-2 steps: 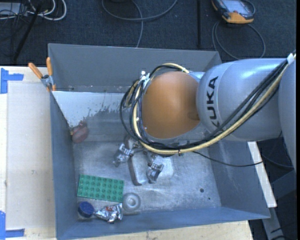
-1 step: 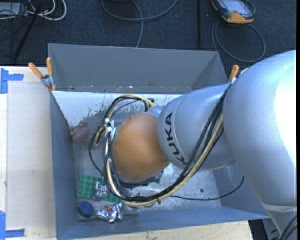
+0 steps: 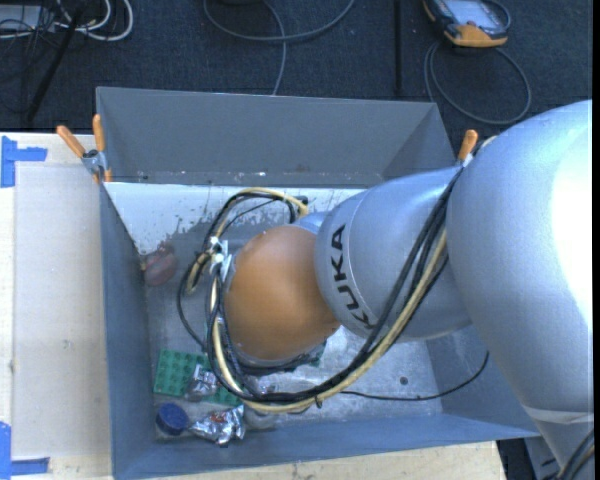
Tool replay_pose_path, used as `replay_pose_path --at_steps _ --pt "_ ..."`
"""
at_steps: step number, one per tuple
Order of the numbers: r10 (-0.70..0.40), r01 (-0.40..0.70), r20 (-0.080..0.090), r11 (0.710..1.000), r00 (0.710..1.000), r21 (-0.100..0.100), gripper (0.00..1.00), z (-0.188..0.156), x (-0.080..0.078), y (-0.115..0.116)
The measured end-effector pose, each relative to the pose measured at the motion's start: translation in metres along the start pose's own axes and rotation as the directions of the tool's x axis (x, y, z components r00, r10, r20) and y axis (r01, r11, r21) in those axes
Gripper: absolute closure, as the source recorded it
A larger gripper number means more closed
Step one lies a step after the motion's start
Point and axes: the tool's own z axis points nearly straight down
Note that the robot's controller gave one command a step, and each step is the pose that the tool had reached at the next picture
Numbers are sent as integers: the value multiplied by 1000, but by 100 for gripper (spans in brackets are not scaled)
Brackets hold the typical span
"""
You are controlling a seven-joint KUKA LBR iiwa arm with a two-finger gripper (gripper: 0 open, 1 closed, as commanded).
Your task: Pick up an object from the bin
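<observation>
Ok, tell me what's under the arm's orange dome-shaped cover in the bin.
Beside its lower left edge lies a green studded flat plate, with a blue round cap and crumpled silver foil by the near wall. The bin floor directly beneath the orange cover is hidden.

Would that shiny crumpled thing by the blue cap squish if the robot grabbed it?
Probably. The foil looks crinkled already, so it likely bends and feels light. It's not round, so it probably won't roll like the blue cap might.
</observation>
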Motion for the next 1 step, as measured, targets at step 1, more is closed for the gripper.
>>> replay_pose_path --at_steps 1 --pt "-43 43 4 999 999 -10 100 -134 -4 -3"
